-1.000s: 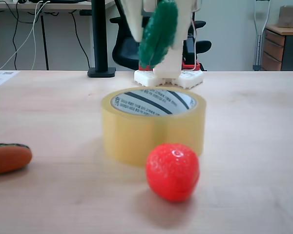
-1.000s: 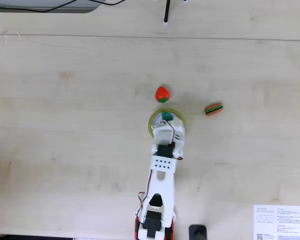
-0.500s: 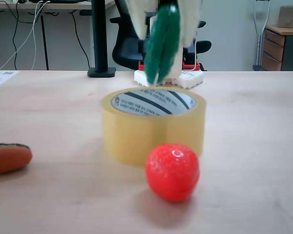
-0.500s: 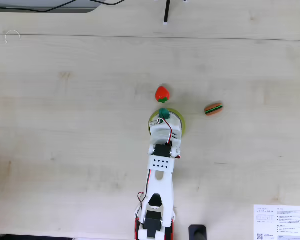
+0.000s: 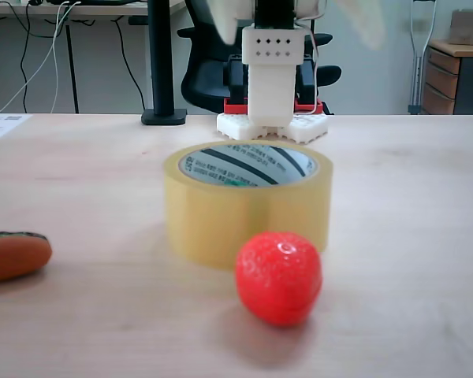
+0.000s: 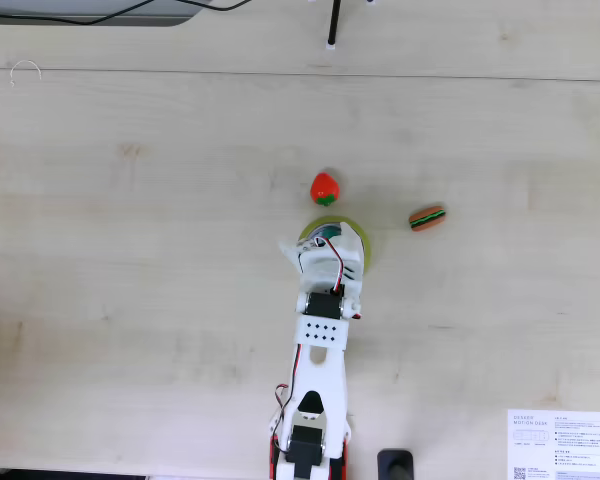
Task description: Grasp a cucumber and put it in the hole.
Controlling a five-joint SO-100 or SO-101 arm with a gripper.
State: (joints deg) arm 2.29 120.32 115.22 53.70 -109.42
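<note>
In the low fixed view the tape roll (image 5: 248,201) stands on the table (image 5: 410,236) a little nearer the front edge than the far one, and the hole (image 5: 248,165) faces up with its striped white core showing. A small sliver of green (image 5: 235,183) lies against the near inner wall of the core; that reads as the cucumber, down inside the hole. The red strawberry (image 5: 279,277) sits just in front of the roll, touching or nearly touching it, and the orange-brown toy (image 5: 14,253) lies near the left edge. The arm (image 5: 274,75) rises behind the roll, and two pale blurred fingers (image 5: 363,20) spread wide near the top of the view, so the gripper looks parted and empty

In the fixed view from above, the gripper (image 6: 315,246) hangs over the tape roll (image 6: 364,250) with one finger swung out to the left, jaws apart. A speck of green, the cucumber (image 6: 329,231), shows inside the ring. The strawberry (image 6: 324,187) lies just beyond the roll, the orange-brown toy (image 6: 426,218) well to the right

As for handling, the cucumber appears a light, hard plastic piece, stiff and rather slick, with grooves that would give the fingers some bite. I judge a grip across its middle the safest, since the rounded ends would slip out
</note>
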